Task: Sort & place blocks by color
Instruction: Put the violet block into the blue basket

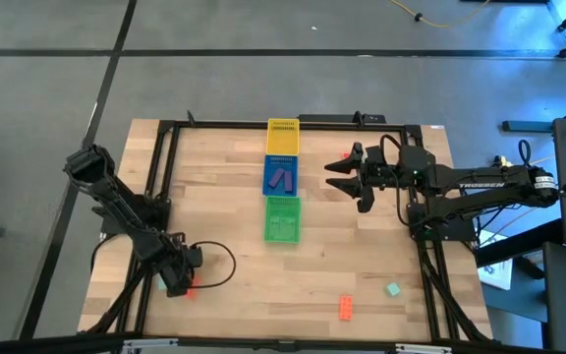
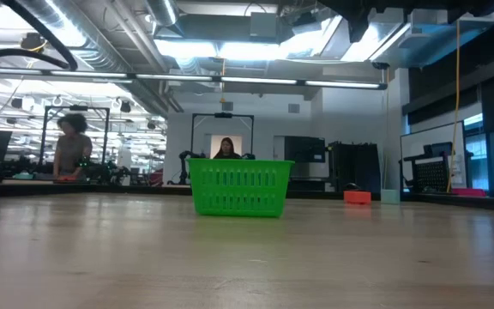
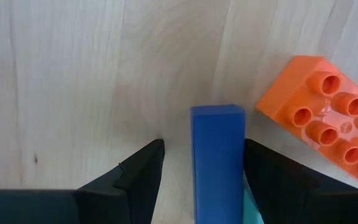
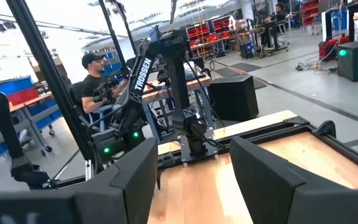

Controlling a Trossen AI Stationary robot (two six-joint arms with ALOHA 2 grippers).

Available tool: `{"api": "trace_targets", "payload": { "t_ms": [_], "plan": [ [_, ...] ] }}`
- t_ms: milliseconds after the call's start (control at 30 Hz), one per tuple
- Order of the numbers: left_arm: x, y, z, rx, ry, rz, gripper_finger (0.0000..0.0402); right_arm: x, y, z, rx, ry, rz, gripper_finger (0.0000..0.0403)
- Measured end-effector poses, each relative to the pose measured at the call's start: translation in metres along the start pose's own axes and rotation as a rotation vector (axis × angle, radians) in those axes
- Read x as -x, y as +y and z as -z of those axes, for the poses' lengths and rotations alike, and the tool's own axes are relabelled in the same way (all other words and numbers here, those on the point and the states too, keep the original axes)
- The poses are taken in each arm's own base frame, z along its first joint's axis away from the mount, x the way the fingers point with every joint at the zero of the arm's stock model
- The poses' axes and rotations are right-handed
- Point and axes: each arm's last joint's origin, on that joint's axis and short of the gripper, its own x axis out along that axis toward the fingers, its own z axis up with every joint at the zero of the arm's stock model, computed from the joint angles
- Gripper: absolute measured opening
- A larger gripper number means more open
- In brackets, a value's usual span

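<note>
At the table's near left, my left gripper point(image 1: 178, 282) point(image 3: 204, 146) points down, open, close over the wood. A blue-purple block point(image 3: 217, 162) lies between its fingers. A teal block point(image 3: 252, 208) peeks out beside the blue-purple one, mostly hidden under one finger. An orange block point(image 3: 328, 118) point(image 1: 191, 289) rests studs up on the table just outside the fingers. Two purple blocks point(image 1: 281, 178) lie in the blue tray point(image 1: 268, 187). My right gripper point(image 1: 345, 173) point(image 4: 191, 180) waits open and level, high above the table right of the trays. My left gripper stands open around the blue-purple block, coming from above with its fingers pointing down. One finger point(image 3: 272, 180) lies close against the block's long side point(image 3: 240, 168); I cannot tell whether it touches. Bare table shows between the other finger point(image 3: 138, 180) and the block.
Yellow point(image 1: 283, 138), blue and green point(image 1: 283, 218) trays stand in a row down the table's middle. Another orange block point(image 1: 346, 307) and a teal block point(image 1: 392, 289) lie near the near right. A black frame point(image 1: 165, 167) runs round the table. People are at work in the room behind.
</note>
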Motion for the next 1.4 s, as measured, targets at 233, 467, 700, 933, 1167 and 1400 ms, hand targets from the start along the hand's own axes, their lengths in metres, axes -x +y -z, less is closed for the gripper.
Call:
{"api": "trace_targets", "payload": {
  "t_ms": [233, 467, 700, 933, 1167, 1400],
  "plan": [
    [-0.001, 0.001, 0.001, -0.002, 0.002, -0.004, 0.0212, 0.0, 0.0, 0.0, 0.006, 0.0, 0.0, 0.0205],
    [-0.001, 0.002, 0.001, -0.001, 0.002, -0.01, 0.0178, 0.0, 0.0, 0.0, 0.009, 0.0, 0.0, 0.0205],
    [0.0, 0.003, 0.001, -0.001, 0.0, -0.012, 0.0109, 0.0, 0.0, 0.0, 0.008, 0.0, 0.0, 0.0205],
    [0.024, 0.017, -0.011, 0.054, -0.06, 0.071, 0.0094, 0.0, 0.0, 0.0, 0.009, 0.0, 0.0, 0.0205],
    [0.08, 0.051, -0.043, 0.167, -0.398, 0.152, 0.0094, 0.0, 0.0, 0.0, 0.01, 0.0, 0.0, 0.0205],
    [0.143, 0.084, -0.087, 0.201, -0.903, 0.097, 0.0094, 0.0, 0.0, 0.0, 0.012, -0.001, 0.0, 0.0205]
  ]
}}
